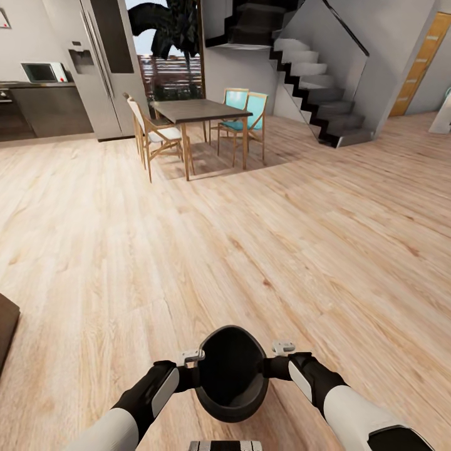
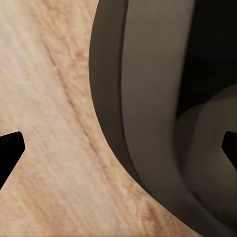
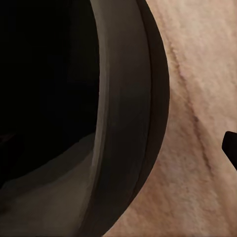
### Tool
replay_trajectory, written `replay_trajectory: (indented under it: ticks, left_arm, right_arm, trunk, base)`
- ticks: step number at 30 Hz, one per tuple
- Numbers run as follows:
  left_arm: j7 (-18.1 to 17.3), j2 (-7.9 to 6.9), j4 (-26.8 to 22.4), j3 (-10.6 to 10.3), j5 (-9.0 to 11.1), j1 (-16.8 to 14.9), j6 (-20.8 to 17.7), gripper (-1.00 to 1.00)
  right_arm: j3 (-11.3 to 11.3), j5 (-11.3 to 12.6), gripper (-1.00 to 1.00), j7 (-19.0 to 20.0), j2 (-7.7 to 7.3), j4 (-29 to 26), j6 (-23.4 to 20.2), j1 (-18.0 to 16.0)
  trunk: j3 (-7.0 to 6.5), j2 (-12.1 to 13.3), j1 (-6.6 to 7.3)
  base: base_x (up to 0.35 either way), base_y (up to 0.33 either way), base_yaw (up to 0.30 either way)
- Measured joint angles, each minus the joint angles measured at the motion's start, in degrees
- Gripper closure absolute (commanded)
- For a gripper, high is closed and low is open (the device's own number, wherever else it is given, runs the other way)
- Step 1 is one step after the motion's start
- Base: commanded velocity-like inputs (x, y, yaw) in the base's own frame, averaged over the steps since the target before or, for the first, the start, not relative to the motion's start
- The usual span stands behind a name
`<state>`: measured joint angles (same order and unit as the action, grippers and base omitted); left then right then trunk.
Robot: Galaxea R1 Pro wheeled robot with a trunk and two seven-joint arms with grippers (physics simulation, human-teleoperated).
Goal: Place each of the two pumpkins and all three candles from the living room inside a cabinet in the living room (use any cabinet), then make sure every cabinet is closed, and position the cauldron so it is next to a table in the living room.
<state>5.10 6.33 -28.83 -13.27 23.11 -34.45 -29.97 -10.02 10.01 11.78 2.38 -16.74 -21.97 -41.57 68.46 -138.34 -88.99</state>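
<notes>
Floor point(image 1: 263, 238): pale wood planks are filling most of the head view, running from the robot out to the far walls.
Staircase point(image 1: 319, 94): one flight with grey treads is rising at the far right.
Fridge point(image 1: 103, 62): one tall grey unit is standing at the far left, beside a dark kitchen counter point(image 1: 50, 109).
Dining tabletop point(image 1: 197, 111): one dark-topped table is standing far ahead, nothing showing on it.
Chairs: four are sitting around it, two pale ones point(image 1: 153, 134) on the left and two teal ones point(image 1: 247, 119) on the right.
Cauldron point(image 1: 230, 410): one black pot is hanging near the robot, above the floor, between both arms, its wide mouth facing the camera.
Left tool point(image 1: 193, 371): it is straddling the cauldron's left rim, one finger inside the mouth and one outside; whether the fingers are pressing the wall I cannot tell.
Right tool point(image 1: 272, 362): it is straddling the right rim likewise; grip pressure cannot be told.
</notes>
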Motion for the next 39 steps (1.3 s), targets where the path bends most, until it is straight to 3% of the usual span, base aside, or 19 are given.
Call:
replay_trajectory:
  ticks: [12,39]
  left_arm:
    - [0.00,-0.08,0.00,0.00,0.00,0.00,0.00,-1.00]
    - [-0.24,-0.43,-0.01,0.02,0.13,-0.01,0.15,-1.00]
  right_arm:
    - [0.00,0.00,-1.00,0.02,0.12,0.13,0.00,0.00]
    - [0.00,0.01,-1.00,0.07,0.13,0.13,-0.09,0.00]
  trunk:
    - [2.15,-4.81,-2.64]
    - [2.59,-4.92,-2.73]
  base:
    - [0.000,0.000,0.000]
    - [0.000,0.000,0.000]
